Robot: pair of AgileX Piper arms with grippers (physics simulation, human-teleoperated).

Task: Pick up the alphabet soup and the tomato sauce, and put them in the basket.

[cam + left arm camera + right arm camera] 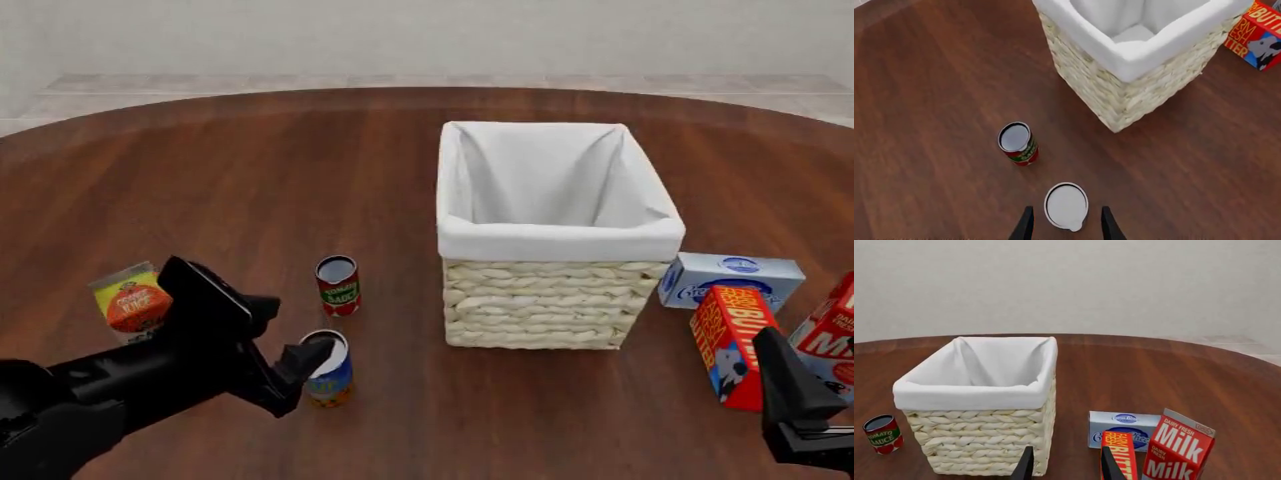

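Risk is that our left gripper (pixel 1066 225), jaws apart astride the alphabet soup (pixel 1066 206), tips it while closing, rolling it toward the tomato sauce (pixel 1018 143)

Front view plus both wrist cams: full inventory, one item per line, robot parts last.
table: 1, dark brown wood, under everything
basket: 1, pale wicker with white lining, centre-right
tomato sauce: 1, red with green band, upright, left of basket
alphabet soup: 1, blue and orange, upright, nearer than the tomato sauce
orange-yellow carton: 1, far left
blue-white box: 1, right of basket
butter box: 1, red-orange, right
milk carton: 1, red and white, right edge
left gripper: black, open around alphabet soup
right gripper: black, open, holding nothing
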